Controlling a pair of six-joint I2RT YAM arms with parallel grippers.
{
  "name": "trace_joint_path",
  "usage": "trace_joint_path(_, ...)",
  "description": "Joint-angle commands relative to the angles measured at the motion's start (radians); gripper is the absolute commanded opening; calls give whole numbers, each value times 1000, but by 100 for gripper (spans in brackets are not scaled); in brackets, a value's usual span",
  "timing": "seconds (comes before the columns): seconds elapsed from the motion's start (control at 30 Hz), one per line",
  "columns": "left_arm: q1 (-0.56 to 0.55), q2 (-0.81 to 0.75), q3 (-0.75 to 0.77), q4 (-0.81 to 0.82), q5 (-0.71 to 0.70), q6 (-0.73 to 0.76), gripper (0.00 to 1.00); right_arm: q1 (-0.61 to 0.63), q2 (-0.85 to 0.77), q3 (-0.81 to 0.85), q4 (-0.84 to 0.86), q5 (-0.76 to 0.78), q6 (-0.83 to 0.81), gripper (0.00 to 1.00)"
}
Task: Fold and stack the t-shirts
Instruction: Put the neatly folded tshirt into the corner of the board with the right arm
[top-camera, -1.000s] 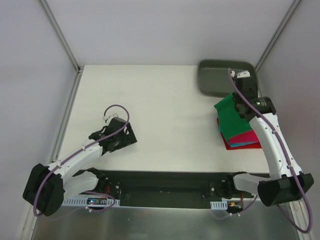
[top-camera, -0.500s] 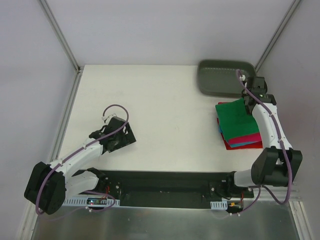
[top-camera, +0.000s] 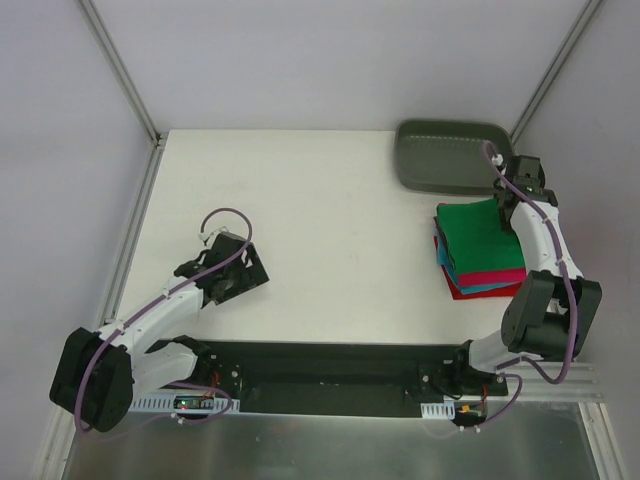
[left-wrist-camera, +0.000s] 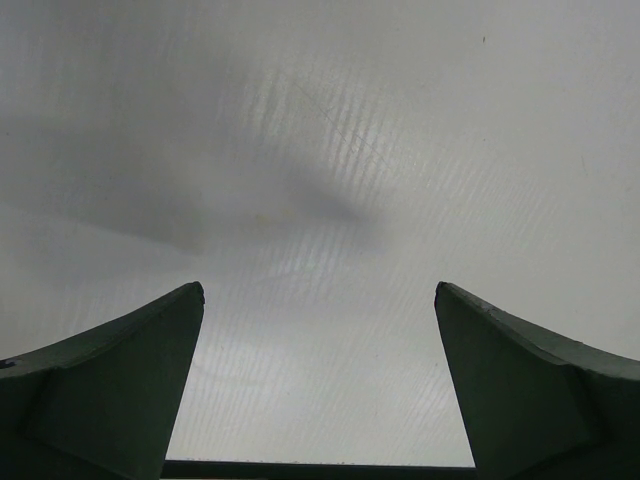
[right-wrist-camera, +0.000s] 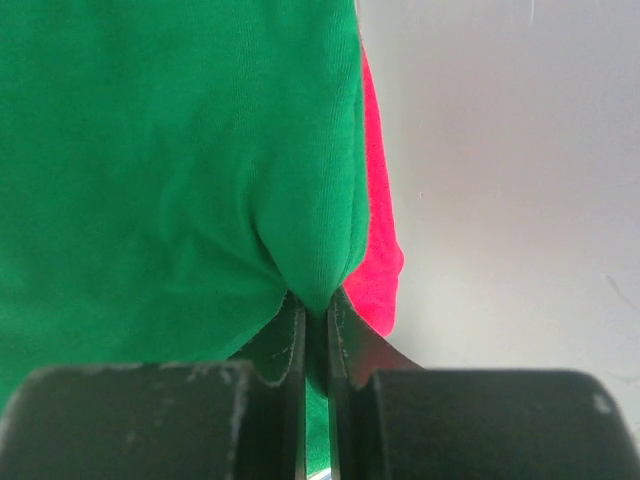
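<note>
Top external view: the grey tray (top-camera: 445, 155) stands at the far right corner of the table (top-camera: 320, 200). The t-shirts are not in it. They lie just near of its front rim, on the right side of the table. They are folded flat and stacked. The green t-shirt (top-camera: 475, 232) is on top, and below it edges show of the crimson-pink t-shirt (top-camera: 500, 274), the teal t-shirt (top-camera: 484, 288) and the red t-shirt (top-camera: 452, 284). The green t-shirt lies slightly askew to the layers beneath. The right gripper (top-camera: 503, 204) sits at its far right corner, and the right arm crosses the right edge of the stack and hides it. The left gripper (top-camera: 236, 276) is well apart from the stack, over the left part of the table.

Left wrist view: the left gripper (left-wrist-camera: 320, 385) has its two fingers spread wide, with only bare table (left-wrist-camera: 320, 150) between them.

Right wrist view: the right gripper (right-wrist-camera: 317, 322) is pinched together on a raised fold of the green t-shirt (right-wrist-camera: 170, 150). The cloth puckers upward into the jaws. The crimson-pink t-shirt (right-wrist-camera: 380, 270) protrudes beyond the green edge at the right, touching it. Past that lies white table (right-wrist-camera: 520, 200).
</note>
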Motion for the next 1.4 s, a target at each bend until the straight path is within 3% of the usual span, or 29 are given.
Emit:
trace_joint_path(0.0,16,-28,-13,-6,10,20,99,-31,22,40,9,-2,-15,4)
trace_joint_path(0.53,33,-63,-25,-6,10,21,99,-68,104,91,16,61,5,6)
trace_joint_path(0.6,33,-61,-25,-6,10,21,99,-70,108,91,15,58,6,10)
trace_joint_path(0.67,33,-58,-25,-6,10,21,99,-70,114,94,2,60,12,25)
trace_joint_path(0.7,34,-58,-23,-6,10,20,99,-70,120,99,-8,60,17,43)
trace_joint_path(0.73,34,-55,-23,-6,11,21,99,-70,125,105,-19,60,26,53)
trace_joint_path(0.8,34,-55,-22,-6,14,23,99,-70,133,120,-30,81,54,91)
trace_joint_path(0.87,36,-57,-23,-6,16,21,99,-70,130,138,-44,90,83,99)
trace_joint_path(1.17,36,-75,-19,-6,37,32,99,-70,-39,197,-59,43,239,96)
trace_joint_path(1.37,36,-156,-10,-8,51,50,99,-70,-292,139,-45,-279,487,96)
